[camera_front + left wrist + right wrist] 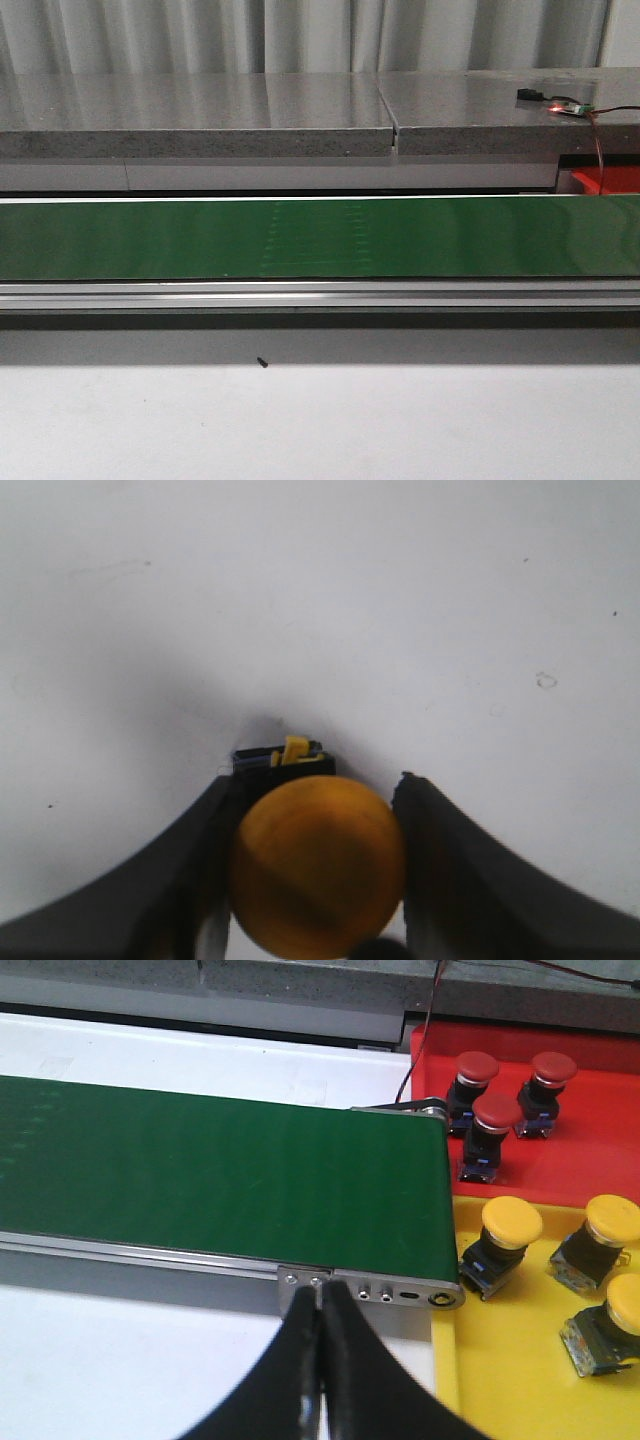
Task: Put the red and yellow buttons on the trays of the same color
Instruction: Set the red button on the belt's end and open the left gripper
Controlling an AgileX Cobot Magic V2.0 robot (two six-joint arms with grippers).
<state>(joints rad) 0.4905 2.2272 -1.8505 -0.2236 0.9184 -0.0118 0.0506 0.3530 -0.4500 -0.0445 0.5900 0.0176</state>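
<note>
Lettering nowhere readable — left end effector (318, 875) grips yellow button (316, 865).

Your left gripper (318, 880) is clamped on a yellow button (318, 865): the two dark fingers (180, 880) press against either side of its domed cap, and the wrist points down at the white surface. Your right gripper (321, 1360) holds nothing, and its fingers (300, 1360) are pressed together with only a thin seam between them. That wrist is tilted forward and down. In the front view you will find neither arm; both are out of its frame.
</note>
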